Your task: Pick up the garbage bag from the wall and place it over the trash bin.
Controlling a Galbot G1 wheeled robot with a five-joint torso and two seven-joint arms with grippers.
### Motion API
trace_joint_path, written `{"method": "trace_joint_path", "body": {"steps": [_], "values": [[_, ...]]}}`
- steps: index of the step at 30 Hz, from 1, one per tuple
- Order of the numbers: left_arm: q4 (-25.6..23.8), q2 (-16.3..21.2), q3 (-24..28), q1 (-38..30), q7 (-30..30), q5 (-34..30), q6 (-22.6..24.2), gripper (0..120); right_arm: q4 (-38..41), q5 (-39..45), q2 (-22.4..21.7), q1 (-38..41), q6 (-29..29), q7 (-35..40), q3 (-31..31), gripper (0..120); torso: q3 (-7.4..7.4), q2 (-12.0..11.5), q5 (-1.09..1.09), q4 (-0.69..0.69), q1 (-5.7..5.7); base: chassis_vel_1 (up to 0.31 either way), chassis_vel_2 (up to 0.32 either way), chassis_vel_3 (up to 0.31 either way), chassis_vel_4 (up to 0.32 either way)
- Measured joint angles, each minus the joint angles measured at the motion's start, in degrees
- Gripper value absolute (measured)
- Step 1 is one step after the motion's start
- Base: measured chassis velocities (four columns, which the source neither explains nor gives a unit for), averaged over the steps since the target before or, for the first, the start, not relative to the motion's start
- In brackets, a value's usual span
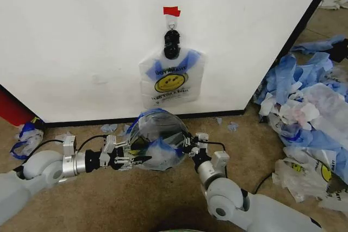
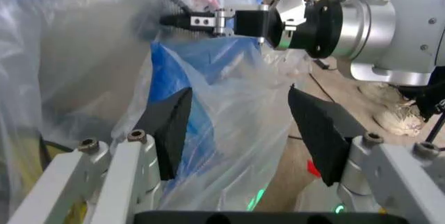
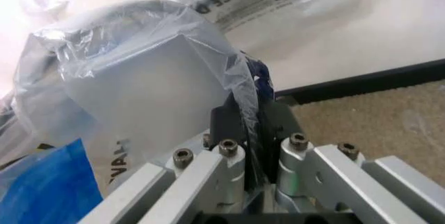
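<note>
Two grippers stretch the garbage bag (image 1: 157,139) over the trash bin: right gripper (image 3: 250,130) clamped on film, left gripper (image 2: 240,130) fingers apart

Brown carpet floor (image 1: 109,199): heap of blue-white plastic sheets (image 1: 310,118) at right, small scraps (image 1: 24,139) at left, bagged bin (image 1: 157,139) near the wall (image 1: 81,36) base.

Head camera looks forward and down at the wall (image 1: 81,36) and carpeted floor (image 1: 109,199). Left wrist camera sits tight behind its open claw (image 2: 240,130), facing the right claw (image 2: 187,21) across the garbage bag (image 2: 230,94). Right wrist camera peers close over its pinched claw (image 3: 251,130) toward the wall's base strip (image 3: 375,81).
</note>
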Motion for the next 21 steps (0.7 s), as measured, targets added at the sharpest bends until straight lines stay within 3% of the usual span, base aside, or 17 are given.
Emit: {"method": "trace_joint_path", "body": {"steps": [21], "values": [[0.3,3.6,-0.4,1.2,-1.2,-1.3,-1.7,56,1.3,0.1,-0.1,3.0,0.0,0.0,-3.5,0,0.00,0.0,0.00,0.00,0.00,0.000,0.000,0.000,0.000]]}}
